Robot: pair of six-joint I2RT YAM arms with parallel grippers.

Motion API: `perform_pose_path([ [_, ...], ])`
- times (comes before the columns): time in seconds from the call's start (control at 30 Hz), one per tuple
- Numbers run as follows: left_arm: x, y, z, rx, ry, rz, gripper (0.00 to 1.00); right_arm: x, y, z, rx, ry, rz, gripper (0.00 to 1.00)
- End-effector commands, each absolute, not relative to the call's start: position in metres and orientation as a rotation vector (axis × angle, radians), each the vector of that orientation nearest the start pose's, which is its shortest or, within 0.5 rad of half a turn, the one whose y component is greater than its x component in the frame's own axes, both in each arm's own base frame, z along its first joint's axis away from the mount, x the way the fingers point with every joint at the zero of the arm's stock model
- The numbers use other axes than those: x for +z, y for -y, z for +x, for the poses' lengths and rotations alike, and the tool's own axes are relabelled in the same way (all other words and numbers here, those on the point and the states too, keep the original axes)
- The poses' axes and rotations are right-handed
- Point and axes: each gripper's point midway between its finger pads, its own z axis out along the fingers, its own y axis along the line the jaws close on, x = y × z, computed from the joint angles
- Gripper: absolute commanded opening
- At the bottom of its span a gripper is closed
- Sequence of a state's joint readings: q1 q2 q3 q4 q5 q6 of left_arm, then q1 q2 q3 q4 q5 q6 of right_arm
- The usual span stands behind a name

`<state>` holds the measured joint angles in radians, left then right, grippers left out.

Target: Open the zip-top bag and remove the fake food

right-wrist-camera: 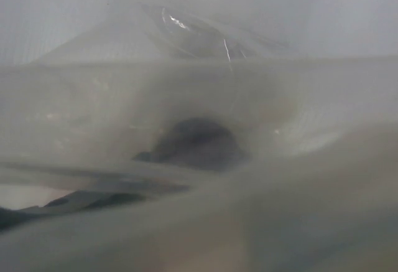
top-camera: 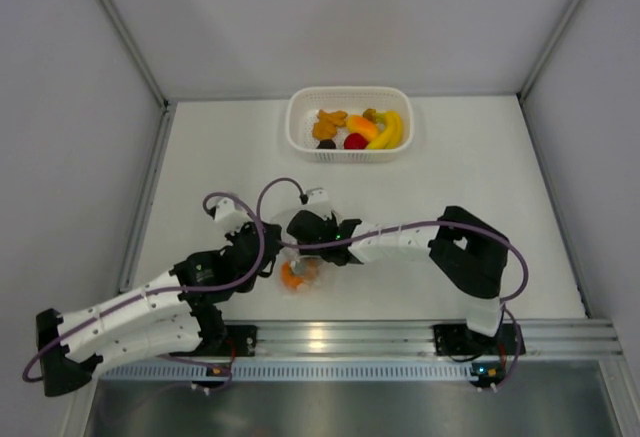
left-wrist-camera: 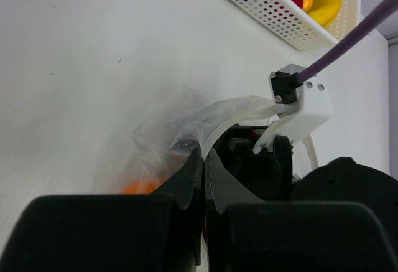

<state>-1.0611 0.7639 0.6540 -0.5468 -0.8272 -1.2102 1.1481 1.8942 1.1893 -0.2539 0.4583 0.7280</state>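
Observation:
The clear zip-top bag [top-camera: 300, 279] lies on the table between the arms, with an orange piece [top-camera: 292, 275] inside it. My left gripper [top-camera: 270, 257] is shut on the bag's edge; in the left wrist view its jaws [left-wrist-camera: 204, 155] pinch the crinkly plastic [left-wrist-camera: 165, 129], and orange [left-wrist-camera: 140, 188] shows through it. My right gripper [top-camera: 302, 239] is at the bag's top. Its wrist view is filled with blurred plastic [right-wrist-camera: 199, 85], so its fingers are hidden. More fake food lies in the basket: banana [top-camera: 390, 129], red fruit [top-camera: 354, 141], dark purple piece [top-camera: 326, 144].
The white perforated basket [top-camera: 350, 155] stands at the back middle of the table, and it also shows in the left wrist view [left-wrist-camera: 261, 1]. Grey walls close in the left, right and back. A metal rail [top-camera: 330, 337] runs along the near edge.

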Motion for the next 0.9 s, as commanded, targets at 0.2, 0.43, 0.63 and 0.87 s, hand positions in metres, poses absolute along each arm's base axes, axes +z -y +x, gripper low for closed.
perform_pose_path([
  [0.2,0.192,0.163,0.213,-0.511,-1.921,-0.577,0.00,0.122,-0.387,0.226,0.457,-2.209,-0.343,0.47],
  [0.43,0.198,0.163,0.216,-0.505,-1.908,-0.579,0.00,0.173,-0.389,0.199,0.673,-2.101,-0.494,0.46],
  [0.63,0.195,0.167,0.217,-0.497,-1.922,-0.571,0.00,0.224,-0.388,0.183,0.844,-1.956,-0.572,0.46],
  [0.87,0.201,0.173,0.215,-0.513,-1.941,-0.532,0.00,0.262,-0.386,0.180,0.893,-1.857,-0.605,0.44],
])
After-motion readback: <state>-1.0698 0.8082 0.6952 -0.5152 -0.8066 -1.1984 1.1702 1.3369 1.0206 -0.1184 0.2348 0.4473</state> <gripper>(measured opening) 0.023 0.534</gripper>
